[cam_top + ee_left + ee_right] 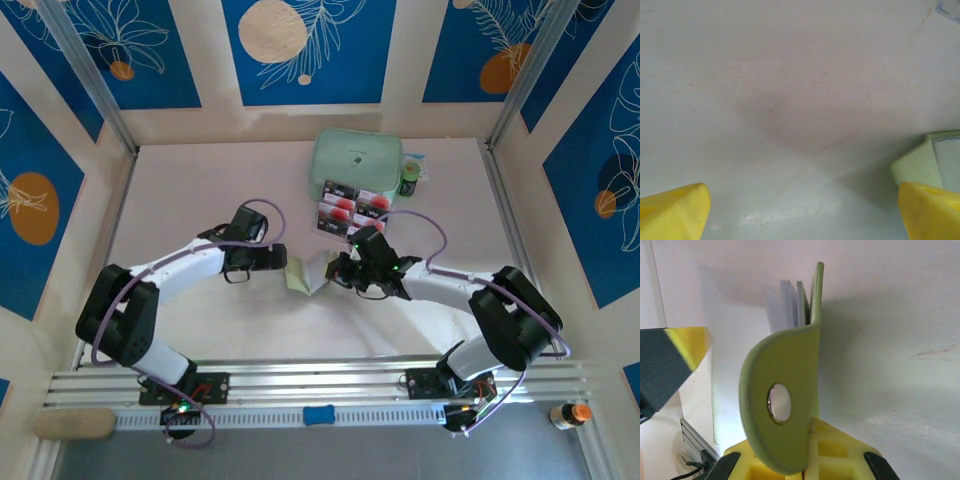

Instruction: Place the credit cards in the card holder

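The olive-green card holder (305,277) stands partly unfolded on the table between my two grippers. My right gripper (342,272) is shut on its snap flap; in the right wrist view the flap with the light button (780,402) rises from the closed yellow jaws of that gripper (807,460), and greyish pocket leaves (790,305) show behind it. My left gripper (280,262) stands open just left of the holder, its yellow fingertips (672,212) wide apart over bare table, with the holder's edge (920,167) beside the right one. The credit cards (350,208) lie further back.
A mint-green zip case (355,160) lies at the back behind the cards, with a small green-capped bottle (410,180) to its right. An aluminium rail (320,385) runs along the near edge. Walls close in both sides.
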Motion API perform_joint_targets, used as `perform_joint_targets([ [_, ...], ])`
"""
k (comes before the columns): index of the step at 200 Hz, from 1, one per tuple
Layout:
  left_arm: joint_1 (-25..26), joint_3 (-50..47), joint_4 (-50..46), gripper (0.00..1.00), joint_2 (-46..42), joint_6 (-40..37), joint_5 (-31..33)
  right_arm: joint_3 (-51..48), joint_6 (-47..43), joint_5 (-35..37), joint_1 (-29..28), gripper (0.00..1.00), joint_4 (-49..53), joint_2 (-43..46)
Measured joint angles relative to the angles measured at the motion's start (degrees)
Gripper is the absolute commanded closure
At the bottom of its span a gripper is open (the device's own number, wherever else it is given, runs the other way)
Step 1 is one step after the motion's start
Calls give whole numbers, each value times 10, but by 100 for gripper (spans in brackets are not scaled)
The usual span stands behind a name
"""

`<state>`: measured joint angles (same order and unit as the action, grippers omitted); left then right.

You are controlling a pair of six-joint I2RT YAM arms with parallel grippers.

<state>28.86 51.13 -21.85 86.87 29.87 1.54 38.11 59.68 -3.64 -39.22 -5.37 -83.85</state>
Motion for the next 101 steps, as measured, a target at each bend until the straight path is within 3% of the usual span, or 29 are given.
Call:
perform_joint_targets([
  [101, 26, 32, 4, 3, -48, 28, -50, 0, 11, 40, -31, 100, 2, -9],
])
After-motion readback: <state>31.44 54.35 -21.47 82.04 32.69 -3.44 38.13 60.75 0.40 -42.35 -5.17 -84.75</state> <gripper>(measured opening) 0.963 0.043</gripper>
